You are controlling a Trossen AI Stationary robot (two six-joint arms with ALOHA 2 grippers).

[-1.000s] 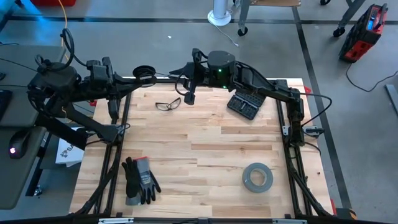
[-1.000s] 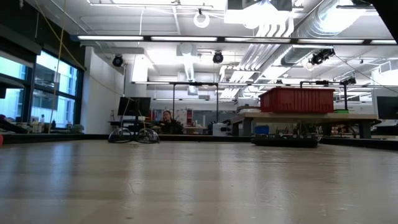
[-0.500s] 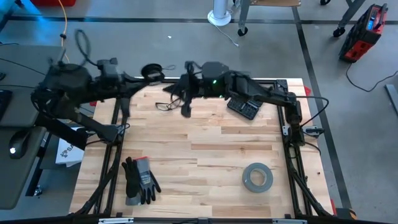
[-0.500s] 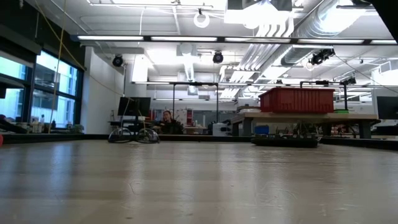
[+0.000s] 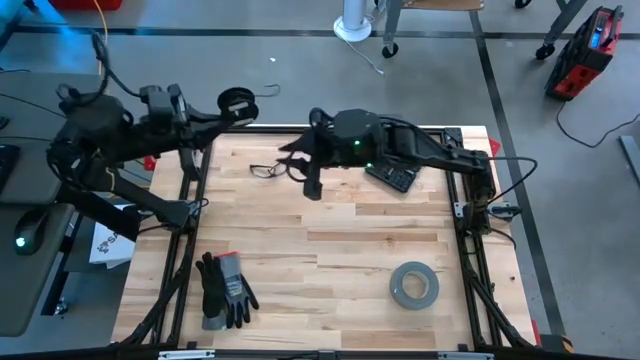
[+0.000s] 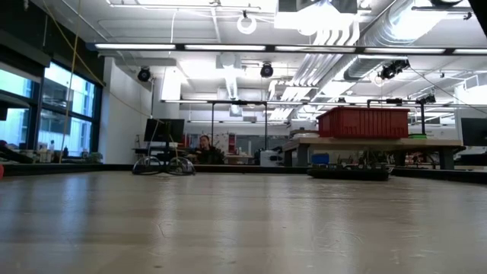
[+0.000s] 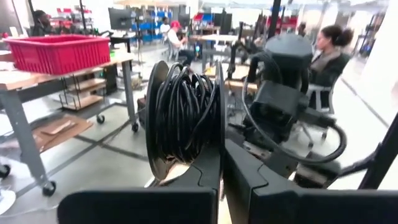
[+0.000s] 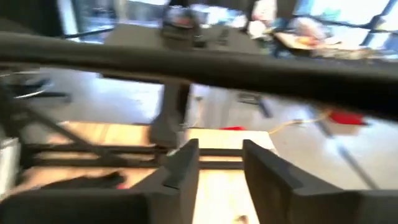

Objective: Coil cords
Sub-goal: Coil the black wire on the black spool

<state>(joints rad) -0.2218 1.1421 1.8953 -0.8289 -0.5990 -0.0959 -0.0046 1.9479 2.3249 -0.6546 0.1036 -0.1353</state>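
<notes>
The left gripper [image 7: 221, 165] clamps the spool [image 7: 185, 118] by its rim beyond the table's far edge; the thin, limp cord [image 7: 186, 109] looks light and tangle-prone. Right gripper [image 8: 221, 163] hovers part-open, empty.

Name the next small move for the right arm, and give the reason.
Probably bring the right gripper back toward the spool to catch the cord. The left gripper holds the spool beyond the table's far edge with cord wound on it, while the right gripper's jaws stand apart with nothing between them, above the table.
</notes>
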